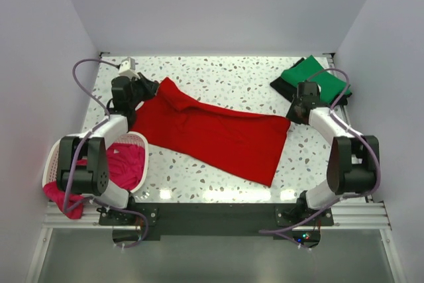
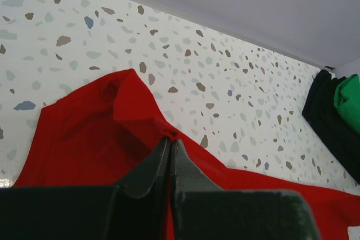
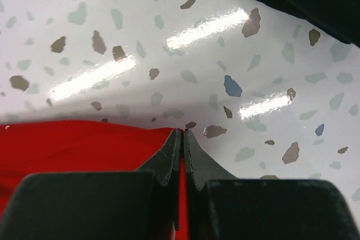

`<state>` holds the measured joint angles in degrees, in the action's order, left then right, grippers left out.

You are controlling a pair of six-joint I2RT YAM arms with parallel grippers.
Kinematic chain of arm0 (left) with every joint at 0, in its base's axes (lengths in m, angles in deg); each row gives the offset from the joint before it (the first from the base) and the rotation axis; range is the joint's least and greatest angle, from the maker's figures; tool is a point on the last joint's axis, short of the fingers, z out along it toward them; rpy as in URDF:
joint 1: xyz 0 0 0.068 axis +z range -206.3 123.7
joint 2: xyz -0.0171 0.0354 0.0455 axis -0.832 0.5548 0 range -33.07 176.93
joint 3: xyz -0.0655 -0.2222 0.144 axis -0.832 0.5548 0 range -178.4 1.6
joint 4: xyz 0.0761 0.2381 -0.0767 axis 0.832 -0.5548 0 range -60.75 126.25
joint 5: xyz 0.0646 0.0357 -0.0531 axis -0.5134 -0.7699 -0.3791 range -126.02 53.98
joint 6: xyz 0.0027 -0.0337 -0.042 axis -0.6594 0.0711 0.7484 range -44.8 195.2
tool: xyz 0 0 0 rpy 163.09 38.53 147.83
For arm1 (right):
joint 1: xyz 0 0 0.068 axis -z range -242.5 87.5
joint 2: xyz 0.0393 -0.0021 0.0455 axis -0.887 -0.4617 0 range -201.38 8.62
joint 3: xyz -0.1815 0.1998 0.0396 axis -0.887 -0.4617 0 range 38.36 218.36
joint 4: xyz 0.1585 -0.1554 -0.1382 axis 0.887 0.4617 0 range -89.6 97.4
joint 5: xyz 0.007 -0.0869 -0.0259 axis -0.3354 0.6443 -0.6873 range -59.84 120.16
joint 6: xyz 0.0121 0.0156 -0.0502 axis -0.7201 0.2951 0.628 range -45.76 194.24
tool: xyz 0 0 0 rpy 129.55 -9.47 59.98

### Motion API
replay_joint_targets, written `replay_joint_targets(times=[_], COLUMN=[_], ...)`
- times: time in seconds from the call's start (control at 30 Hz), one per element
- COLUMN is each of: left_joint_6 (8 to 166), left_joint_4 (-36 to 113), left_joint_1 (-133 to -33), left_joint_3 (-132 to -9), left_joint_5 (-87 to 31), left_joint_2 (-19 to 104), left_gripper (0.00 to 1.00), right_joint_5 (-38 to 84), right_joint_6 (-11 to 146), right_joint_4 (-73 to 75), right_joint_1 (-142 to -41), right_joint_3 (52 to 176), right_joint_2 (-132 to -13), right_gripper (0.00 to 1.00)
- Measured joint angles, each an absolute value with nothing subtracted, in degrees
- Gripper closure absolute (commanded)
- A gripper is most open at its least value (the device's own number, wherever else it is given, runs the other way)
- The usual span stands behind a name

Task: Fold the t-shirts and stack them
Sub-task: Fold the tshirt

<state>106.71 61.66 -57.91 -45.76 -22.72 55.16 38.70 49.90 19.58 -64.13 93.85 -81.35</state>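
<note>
While the speckled table (image 1: 225,74) was lit up pretty bright, the red t-shirt (image 1: 212,134) was laid out diagonally across its middle. The white basket (image 1: 52,164) was parked at the near left edge, with the magenta-pink t-shirt (image 1: 129,164) stuffed in and spilling over. The green t-shirt (image 1: 317,77) was stacked on the black t-shirt (image 1: 279,85) in the far right corner. The left gripper (image 2: 170,141) was clamped on the red cloth's far left end, and the right gripper (image 3: 181,136) was pinched on its right corner.
</note>
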Motion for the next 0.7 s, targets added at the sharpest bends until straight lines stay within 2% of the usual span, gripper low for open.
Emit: replay_joint_targets(times=[0.47, 0.7], left_joint_6=[107.2, 107.1], left_joint_4=[59.6, 57.9], left_joint_1=[-57.7, -57.3], left_joint_3=[-40.5, -39.4], left_joint_5=[-27.4, -29.3], left_joint_2=[46.7, 44.7], left_gripper=[1.0, 1.0], right_joint_5=[39.7, 41.3], right_joint_6=[49.8, 49.8], right_joint_4=[24.5, 28.8], right_joint_1=[-72.5, -73.1], right_joint_3=[86.8, 85.3], right_joint_2=[-65.0, -58.3], right_gripper=[1.0, 1.0])
